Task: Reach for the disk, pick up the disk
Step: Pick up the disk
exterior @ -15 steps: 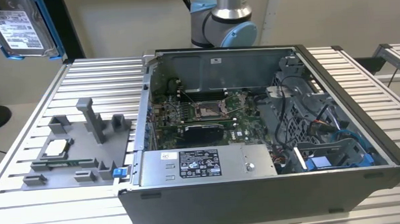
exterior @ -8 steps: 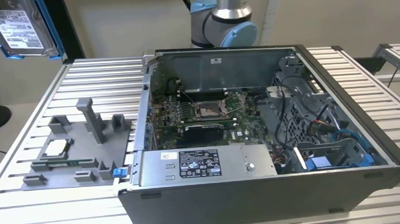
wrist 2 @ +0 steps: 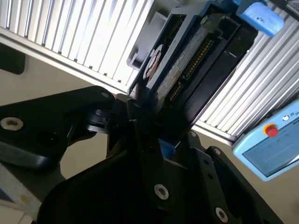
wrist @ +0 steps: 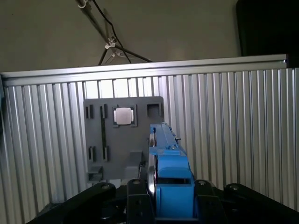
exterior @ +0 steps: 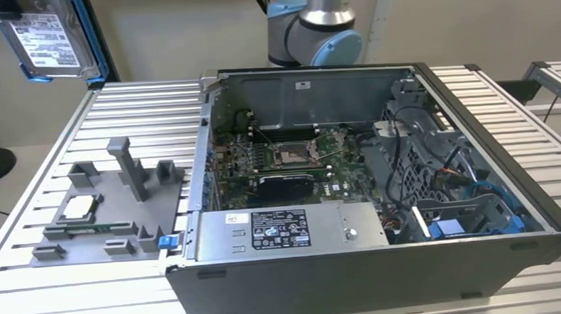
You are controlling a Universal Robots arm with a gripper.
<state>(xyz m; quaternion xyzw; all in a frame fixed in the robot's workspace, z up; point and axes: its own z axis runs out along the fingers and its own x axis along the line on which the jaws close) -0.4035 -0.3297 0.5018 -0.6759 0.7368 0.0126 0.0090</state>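
Our tool [wrist: 170,198] grips the disk [wrist: 167,163] edge-on, high above the worktop [wrist: 243,130]; we judge a firm, centred squeeze prevents slipping.

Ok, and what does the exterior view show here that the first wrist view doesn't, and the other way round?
The exterior view adds the open computer case, its motherboard and labelled grey box, and the arm's joint behind it. The first wrist view adds a close look at the gripper shut on the disk, seen edge-on, plus dark cables over the floor beyond the table's edge. Both show the disk held aloft, the ribbed table, and the grey fixture with the small silver chip in it.
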